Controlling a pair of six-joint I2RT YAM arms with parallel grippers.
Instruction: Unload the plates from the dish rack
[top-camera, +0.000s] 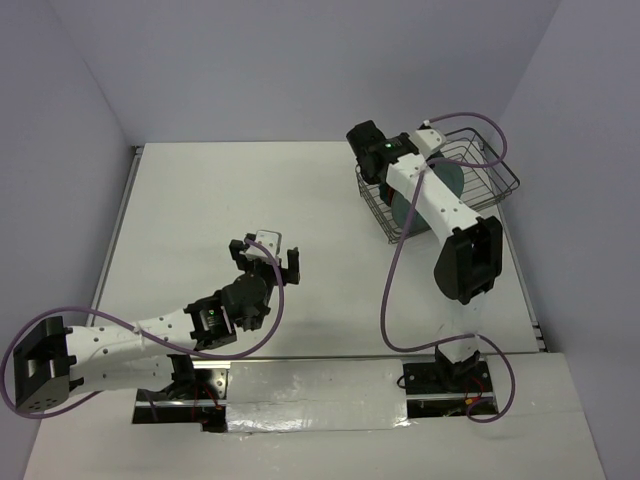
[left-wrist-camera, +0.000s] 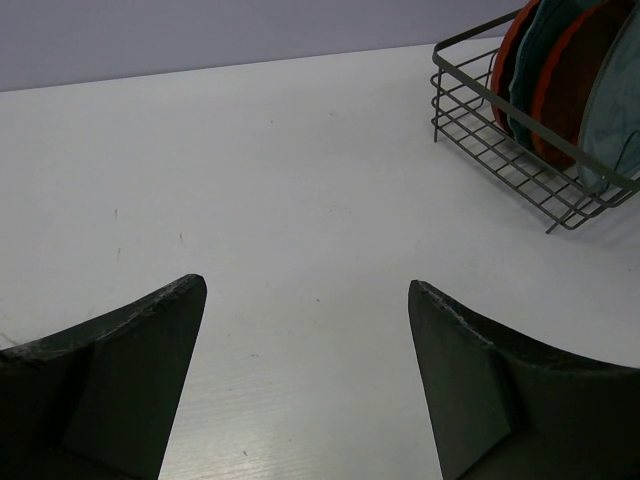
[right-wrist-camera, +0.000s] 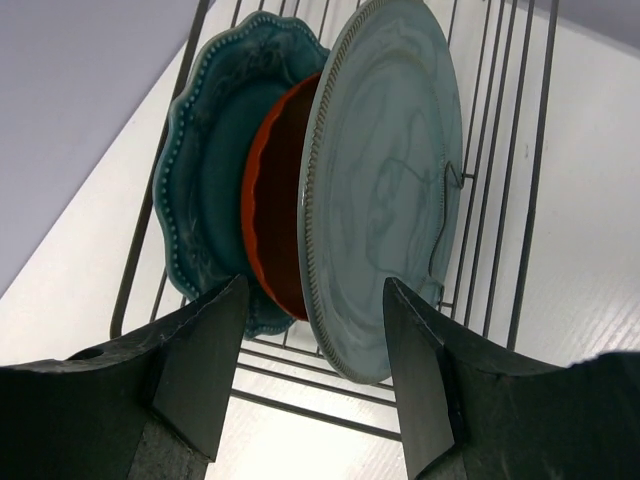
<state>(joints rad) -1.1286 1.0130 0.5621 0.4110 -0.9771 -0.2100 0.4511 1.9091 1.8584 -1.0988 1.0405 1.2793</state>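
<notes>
The dish rack (top-camera: 500, 178) is a dark wire basket at the far right of the table. Plates stand on edge in it. In the right wrist view a pale grey-green plate (right-wrist-camera: 385, 190) is nearest, a red-orange plate (right-wrist-camera: 268, 200) is behind it, and a teal scalloped plate (right-wrist-camera: 205, 170) is behind that. My right gripper (right-wrist-camera: 314, 281) hangs over the rack's left end, open, its fingertips on either side of the lower rims of the pale and red plates without touching them. My left gripper (left-wrist-camera: 308, 283) is wide open over bare table at centre left, holding nothing.
The rack (left-wrist-camera: 470, 120) lies to the far right of the left gripper, with red-orange (left-wrist-camera: 570, 80), teal (left-wrist-camera: 540, 45) and pale (left-wrist-camera: 622, 90) plates showing. White walls enclose the table on the left and at the back. A purple cable loops beside the right arm (top-camera: 445, 215).
</notes>
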